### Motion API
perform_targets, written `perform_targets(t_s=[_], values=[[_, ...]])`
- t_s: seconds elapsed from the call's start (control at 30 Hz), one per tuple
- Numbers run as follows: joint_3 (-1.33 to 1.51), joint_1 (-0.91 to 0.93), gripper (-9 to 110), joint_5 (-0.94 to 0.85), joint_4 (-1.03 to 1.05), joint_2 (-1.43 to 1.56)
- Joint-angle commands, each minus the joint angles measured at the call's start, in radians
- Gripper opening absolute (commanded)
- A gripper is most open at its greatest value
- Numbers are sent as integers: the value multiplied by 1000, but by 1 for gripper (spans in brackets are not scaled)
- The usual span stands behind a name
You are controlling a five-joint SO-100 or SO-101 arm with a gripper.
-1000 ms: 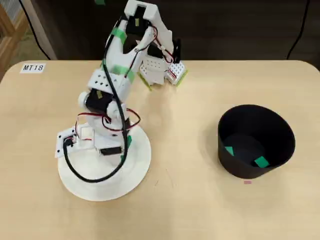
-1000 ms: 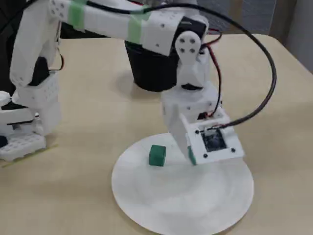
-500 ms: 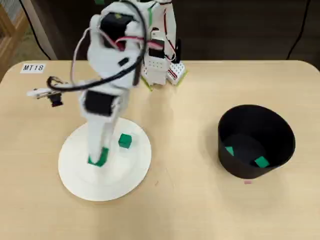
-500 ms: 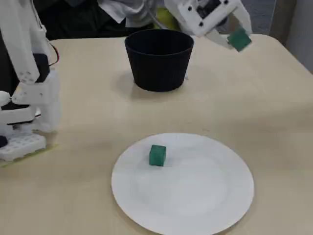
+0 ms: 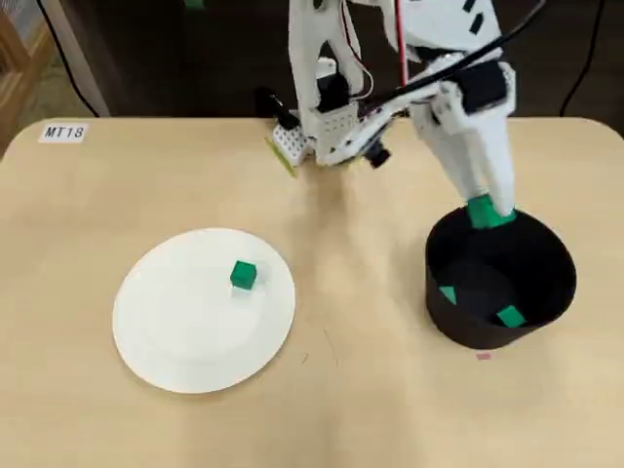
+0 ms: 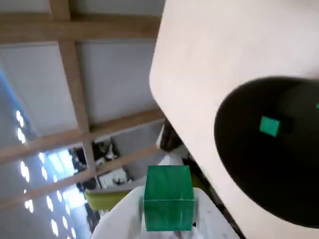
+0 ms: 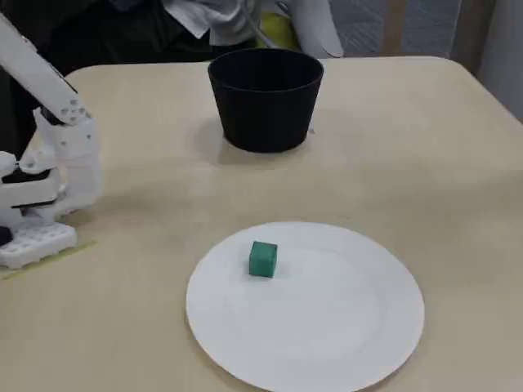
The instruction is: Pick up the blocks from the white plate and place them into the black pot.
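**Green block held over the pot rim**

A pale wooden counter (image 5: 370, 390) carries the white plate (image 5: 175, 361) at the overhead view's 8 o'clock and the black pot (image 5: 546, 292) at 4 o'clock. The gripper (image 5: 487, 214) hangs above the pot's 11 o'clock rim, its fingers clenched on a green block (image 6: 168, 198). Two more green blocks (image 5: 508, 316) lie inside the pot. One last block (image 7: 262, 259) sits on the plate, toward its 1 o'clock edge in the overhead view.
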Motion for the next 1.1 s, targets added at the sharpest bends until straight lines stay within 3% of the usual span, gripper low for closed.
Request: perform_targets(t_s=[0.0,0.2,0.47,0.63,0.77,0.87,0.97,1.07], values=[[143,-60,-2,9,-94,43],[318,-51,-2,15,-290,23],[321,-41,-2,9,-319,-35],[322,-49,23,-35,-299,-38],[302,-31,29,-75,-261,-37],[293,-14,26,-97,-239,-32],[255,20,0,-101,-184,-14],[183,132,-2,-121,-48,32]])
